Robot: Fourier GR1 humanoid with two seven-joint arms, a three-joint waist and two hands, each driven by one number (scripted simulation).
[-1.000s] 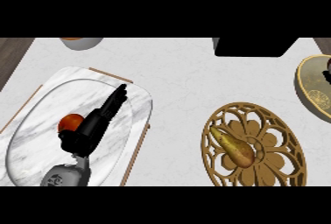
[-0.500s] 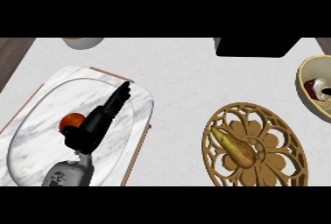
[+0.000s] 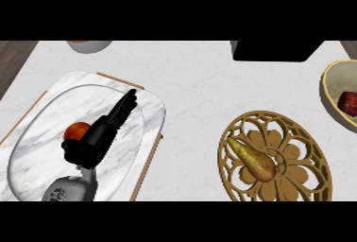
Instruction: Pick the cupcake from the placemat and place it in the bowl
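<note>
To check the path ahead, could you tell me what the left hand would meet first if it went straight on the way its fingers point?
The left hand points up and right across the marble tray. It would probably cross the tray's far rim first, then bare counter; the black box lies beyond. Height above the rim is unclear.

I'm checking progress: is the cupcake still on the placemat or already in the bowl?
Already in the bowl: the cupcake sits in the cream bowl, far from the left hand.

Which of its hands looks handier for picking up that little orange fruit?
The left hand: it is over the marble placemat, right beside the fruit. No right hand shows in the head view.
</note>
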